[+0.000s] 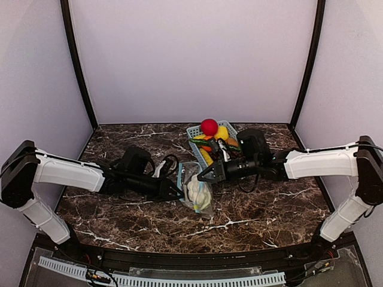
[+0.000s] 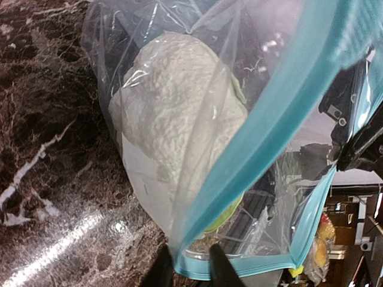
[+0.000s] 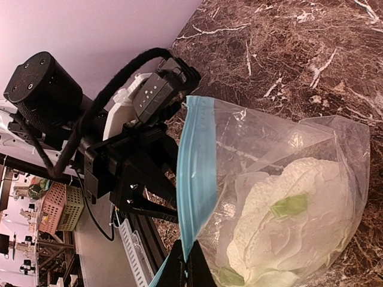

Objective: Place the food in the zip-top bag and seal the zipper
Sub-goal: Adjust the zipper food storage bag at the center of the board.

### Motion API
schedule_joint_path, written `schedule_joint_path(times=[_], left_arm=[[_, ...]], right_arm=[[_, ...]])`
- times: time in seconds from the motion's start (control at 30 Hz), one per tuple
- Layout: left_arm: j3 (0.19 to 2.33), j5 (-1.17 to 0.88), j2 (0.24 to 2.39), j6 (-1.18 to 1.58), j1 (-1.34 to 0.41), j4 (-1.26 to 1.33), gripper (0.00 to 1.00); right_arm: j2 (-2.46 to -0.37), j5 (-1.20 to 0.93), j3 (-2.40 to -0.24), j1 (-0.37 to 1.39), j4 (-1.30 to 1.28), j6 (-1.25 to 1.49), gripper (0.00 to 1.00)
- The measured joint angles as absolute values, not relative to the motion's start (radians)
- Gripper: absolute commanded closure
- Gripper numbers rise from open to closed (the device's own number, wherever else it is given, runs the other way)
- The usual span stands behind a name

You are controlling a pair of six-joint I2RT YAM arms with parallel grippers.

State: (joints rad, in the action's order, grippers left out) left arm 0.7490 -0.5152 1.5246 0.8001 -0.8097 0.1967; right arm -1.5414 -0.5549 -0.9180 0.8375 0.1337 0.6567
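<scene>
Mid-table crowded, near side open.
Left gripper (image 1: 178, 192) and right gripper (image 1: 202, 175) are flanking the zip-top bag (image 1: 200, 197); the basket (image 1: 192, 130) is crowding just behind; bare table (image 1: 257, 215) is lying open nearside.

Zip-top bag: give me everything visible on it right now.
The zip-top bag is clear, crinkled plastic with a light-blue zipper along its unsealed mouth, lying on the marble table between the arms. Inside sit the white cauliflower and a light-green piece. The right gripper is pinched shut on the zipper; the left gripper straddles the mouth edge, grip unclear.
</scene>
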Motion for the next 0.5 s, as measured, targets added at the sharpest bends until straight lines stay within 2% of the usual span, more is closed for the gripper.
schedule_joint_path(times=[0.03,0.1,0.3,0.5], left_arm=[[0.752,-0.519,1.531,0.8,-0.812,0.203,0.95],[0.767,-0.522,1.541,0.804,-0.813,0.207,0.99],[0.91,-0.513,1.546,0.774,-0.813,0.175,0.99],[1.0,-0.463,1.458,0.733,-0.813,0.147,0.99]], right_arm=[[-1.541,-0.552,-0.918,0.838,0.133,0.657,1.0],[-1.541,-0.544,-0.919,0.838,0.13,0.657,1.0],[-1.512,-0.496,-0.949,0.83,0.055,0.646,1.0],[-1.347,-0.413,-1.029,0.825,-0.041,0.6,1.0]])
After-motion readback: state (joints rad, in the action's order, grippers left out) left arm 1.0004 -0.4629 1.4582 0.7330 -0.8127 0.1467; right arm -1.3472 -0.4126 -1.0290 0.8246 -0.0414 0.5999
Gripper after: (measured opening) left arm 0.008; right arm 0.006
